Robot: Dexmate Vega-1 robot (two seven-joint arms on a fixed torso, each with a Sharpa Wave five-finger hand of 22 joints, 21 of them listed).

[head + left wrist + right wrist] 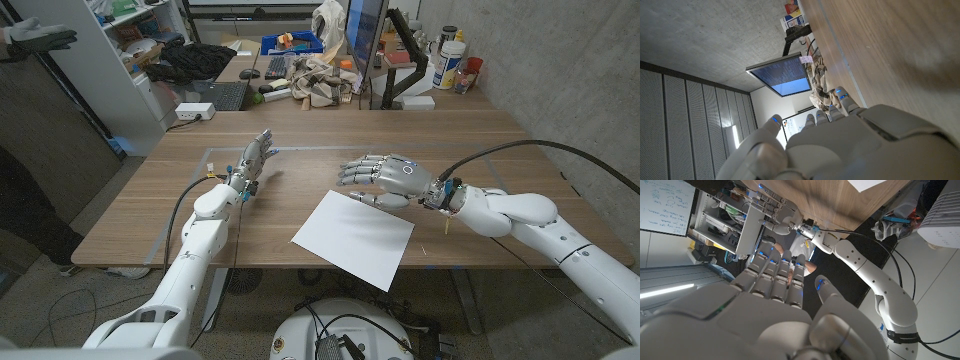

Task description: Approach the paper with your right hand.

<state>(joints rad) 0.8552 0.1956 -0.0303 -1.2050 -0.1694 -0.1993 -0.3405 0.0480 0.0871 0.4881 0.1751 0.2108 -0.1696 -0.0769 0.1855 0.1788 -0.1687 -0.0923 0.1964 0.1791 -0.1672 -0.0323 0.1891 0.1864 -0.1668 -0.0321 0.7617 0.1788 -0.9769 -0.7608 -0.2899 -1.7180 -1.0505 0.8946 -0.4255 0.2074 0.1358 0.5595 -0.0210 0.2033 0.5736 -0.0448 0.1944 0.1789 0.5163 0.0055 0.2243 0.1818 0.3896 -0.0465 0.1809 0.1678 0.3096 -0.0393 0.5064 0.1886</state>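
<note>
Paper is the thing to find first: a flat white rectangular sheet of paper [354, 238] lies turned at an angle on the brown wooden table [480, 145], just below the middle of the head view and close to the table's near edge. Your right hand [388, 176], white and grey, sits just right of centre in that frame, above the sheet's upper right corner. Its palm faces down, its fingers [355, 173] reach toward picture left, loosely spread, and it holds nothing. The fingertips are held above the level of the paper, not touching it. In the right wrist view the palm of the same hand [770, 300] takes up the lower half, fingers extended, and a corner of the sheet [875, 184] shows at the top edge.

Your left hand [256, 158] is left of centre in the head view, well apart from the paper, standing on its edge with fingers straight and slightly apart, gripping nothing. The left wrist view shows its palm [840, 145] beside the bare tabletop.

At the upper left corner of the head view, a person's gloved hand [38, 38] reaches in. A dark computer monitor [364, 35] stands beyond the table's far edge.
</note>
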